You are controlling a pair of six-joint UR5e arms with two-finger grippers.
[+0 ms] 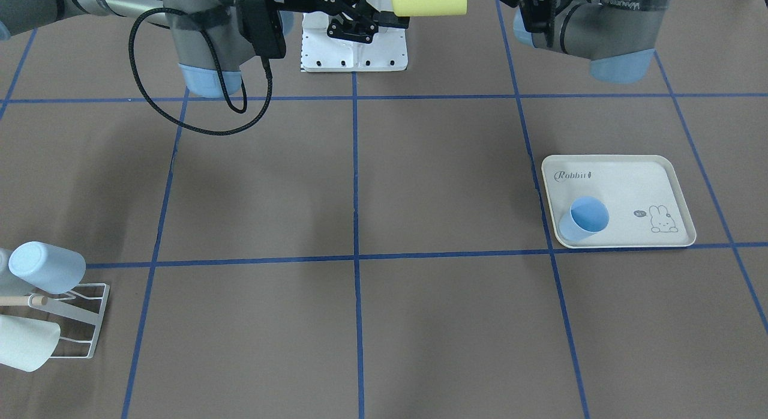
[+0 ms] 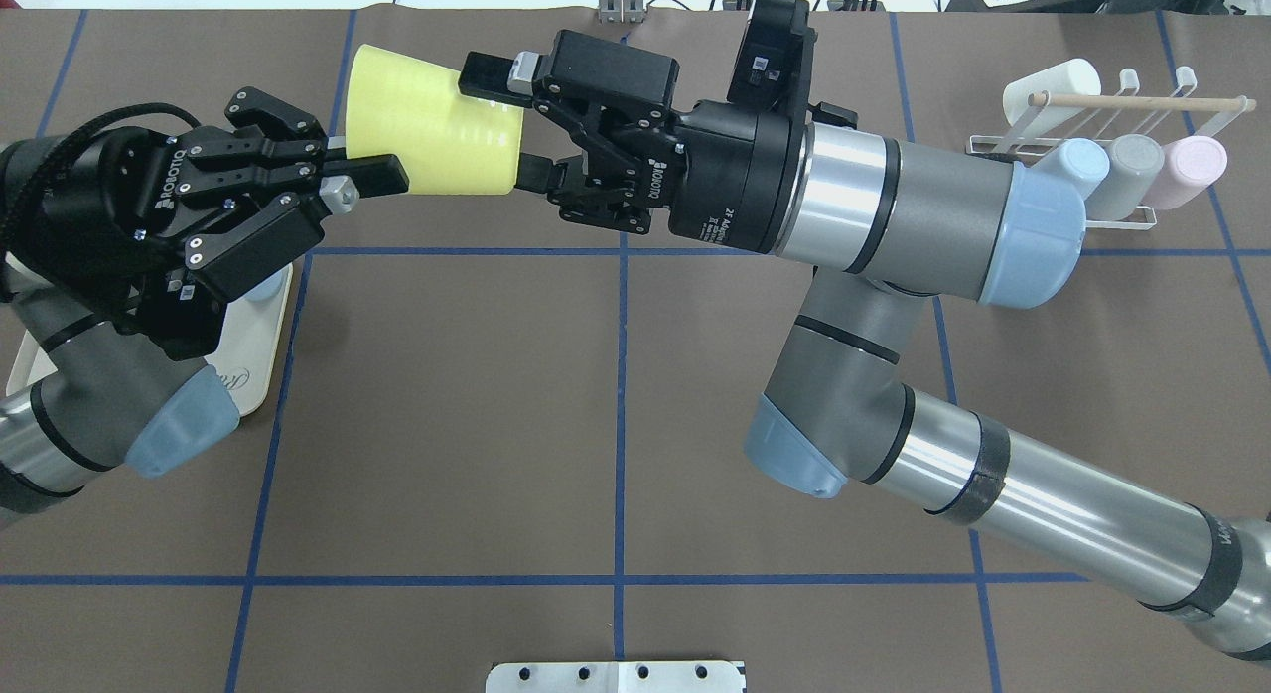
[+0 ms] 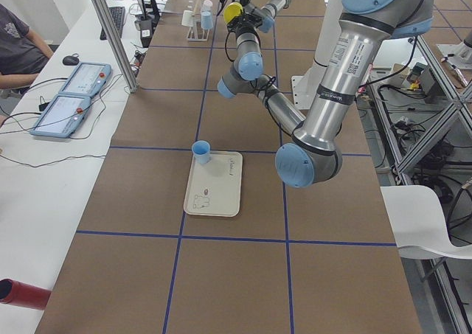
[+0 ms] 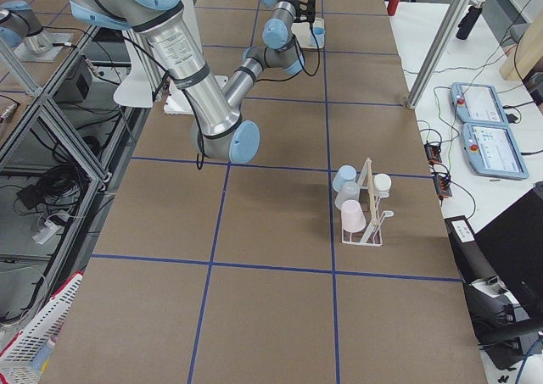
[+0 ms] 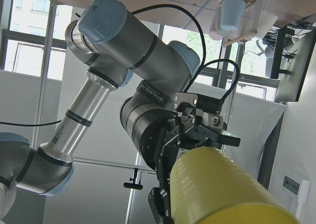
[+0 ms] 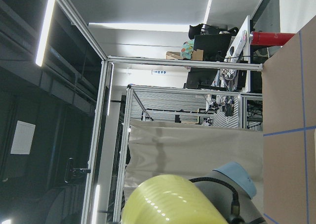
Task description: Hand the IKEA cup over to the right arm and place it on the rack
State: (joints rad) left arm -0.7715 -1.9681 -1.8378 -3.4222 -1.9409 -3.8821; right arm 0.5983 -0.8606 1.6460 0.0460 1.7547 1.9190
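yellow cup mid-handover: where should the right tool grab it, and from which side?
Grip the free end of the yellow cup, the end pointing at the right tool. Come in along the cup's axis from the robot's right. The cup lies roughly level in the air and the left tool has the other end, so only this end is clear. Put one finger on each side of the round wall.

Brown table (image 1: pixel 444 185) with blue lines (image 1: pixel 355 185). On top, a cream tray (image 1: pixel 624 191) and a white rack (image 1: pixel 99 319), well apart.

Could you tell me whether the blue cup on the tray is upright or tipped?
Upright: the pale blue plastic cup stands mouth-up at a corner of the cream rabbit-print tray.
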